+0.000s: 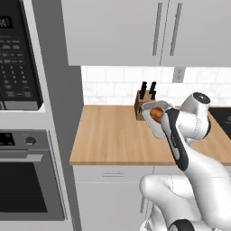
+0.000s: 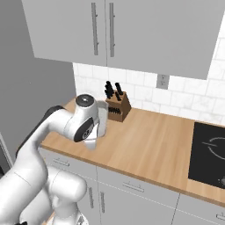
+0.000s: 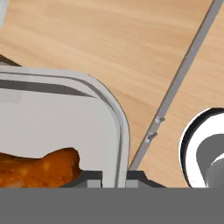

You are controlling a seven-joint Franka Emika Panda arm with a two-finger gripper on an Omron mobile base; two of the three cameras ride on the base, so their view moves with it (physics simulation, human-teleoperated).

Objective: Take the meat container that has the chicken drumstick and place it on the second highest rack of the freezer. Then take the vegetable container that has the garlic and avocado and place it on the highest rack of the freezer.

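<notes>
The bench (image 1: 108, 135) is matt pale wood (grain visible); the meat container (image 3: 57, 118) looks smooth grey plastic, the chicken drumstick (image 3: 39, 168) glossy orange-brown.

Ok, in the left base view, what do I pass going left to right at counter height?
Oven column → bare wooden counter → knife block → meat container with the chicken drumstick → arm → cooktop.
</notes>
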